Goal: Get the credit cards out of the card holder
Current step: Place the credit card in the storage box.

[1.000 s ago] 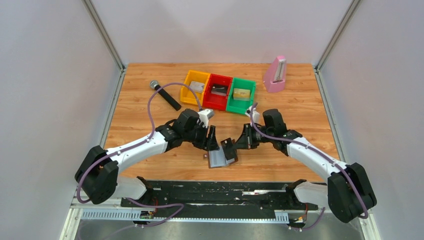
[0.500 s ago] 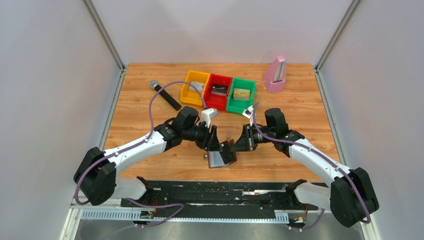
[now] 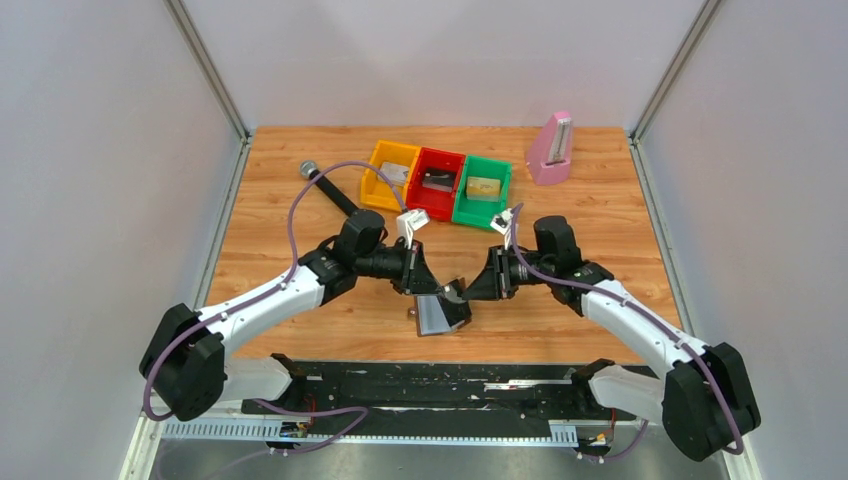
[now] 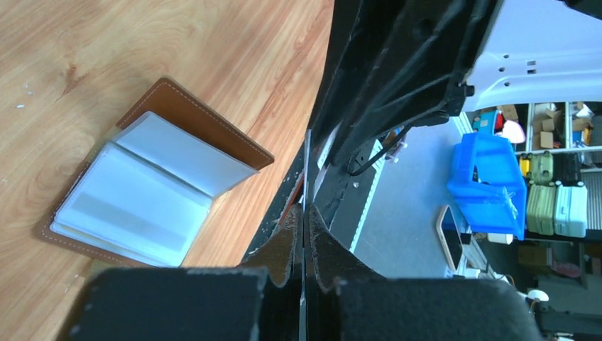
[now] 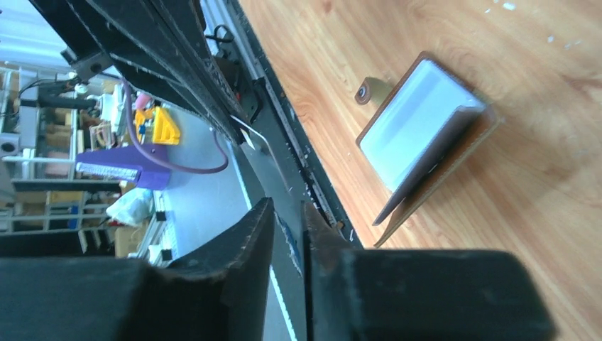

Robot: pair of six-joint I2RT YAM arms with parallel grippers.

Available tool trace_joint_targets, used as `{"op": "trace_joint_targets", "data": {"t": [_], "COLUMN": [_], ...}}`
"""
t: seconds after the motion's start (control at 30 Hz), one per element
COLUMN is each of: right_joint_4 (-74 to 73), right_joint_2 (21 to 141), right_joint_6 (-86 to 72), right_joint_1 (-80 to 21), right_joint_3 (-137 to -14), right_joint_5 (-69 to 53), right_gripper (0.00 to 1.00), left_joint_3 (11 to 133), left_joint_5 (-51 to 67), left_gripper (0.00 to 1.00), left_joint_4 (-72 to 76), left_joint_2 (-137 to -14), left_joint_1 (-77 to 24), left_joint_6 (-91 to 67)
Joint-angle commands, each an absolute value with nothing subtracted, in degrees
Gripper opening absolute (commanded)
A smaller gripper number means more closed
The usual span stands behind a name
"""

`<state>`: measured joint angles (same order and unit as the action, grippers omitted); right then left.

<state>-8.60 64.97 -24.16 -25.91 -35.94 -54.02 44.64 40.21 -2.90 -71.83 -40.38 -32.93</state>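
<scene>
A: Card holder (image 3: 438, 314), position?
B: Lying opened on the wood-grain surface (image 3: 600, 210), close to the near edge, low between the two pairs of fingers. Apart from both pairs in the wrist views.

A: Make and shape?
B: Flat bifold. Outside and rim in brown, leather-like material with pale stitching. Inside, silvery, glossy sleeves. One leaf flat, the other lifted at a tilt. Small brown tab (image 5: 365, 92) with a round stud midway along one side.

A: Left fingers (image 4: 282, 250)?
B: Black, rough-edged, pressed together on a thin card (image 4: 307, 170). Card seen edge-on only, as a pale sliver sticking out past the tips. Held in the air, off the surface.

A: Right fingers (image 5: 250, 238)?
B: Same black make, parted by a narrow slit, nothing seen inside the slit. Pointed toward the left pair, tips near each other.

A: Rest of the lot?
B: Three glossy plastic bins in a row at the far side, walls touching: yellow bin (image 3: 372, 180), red bin (image 3: 430, 212), green bin (image 3: 478, 218), each with something small and flat inside. Black stick microphone (image 3: 335, 192) with a grey mesh head, lying left of the bins. Pink wedge-shaped metronome (image 3: 551, 150), upright, right of the bins, well apart from the card holder.
</scene>
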Motion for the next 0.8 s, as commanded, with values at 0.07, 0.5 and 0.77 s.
{"op": "trace_joint_targets", "data": {"t": [0.07,0.5,0.77], "right_joint_4": [-8.1,-15.2,-12.6], "right_joint_2": [58.8,55.7,56.5], "right_joint_6": [-30.2,-37.7,-41.0], "right_joint_1": [-25.8,-29.5,-34.6], "right_joint_3": [-38.5,-39.0,-38.2], "right_joint_5": [-43.4,-23.0,-22.8], "right_gripper": [0.39,0.68,0.37], "left_joint_3": [48.9,60.8,74.1], "left_joint_5": [34.2,18.5,8.6], "left_gripper": [0.00,0.00,0.00], "left_joint_4": [-7.0,-3.9,-1.6], "left_joint_2": [-71.6,-79.1,-90.9], "left_joint_1": [-40.3,-28.1,-26.7], "left_joint_6": [-32.5,-38.6,-39.1]}}
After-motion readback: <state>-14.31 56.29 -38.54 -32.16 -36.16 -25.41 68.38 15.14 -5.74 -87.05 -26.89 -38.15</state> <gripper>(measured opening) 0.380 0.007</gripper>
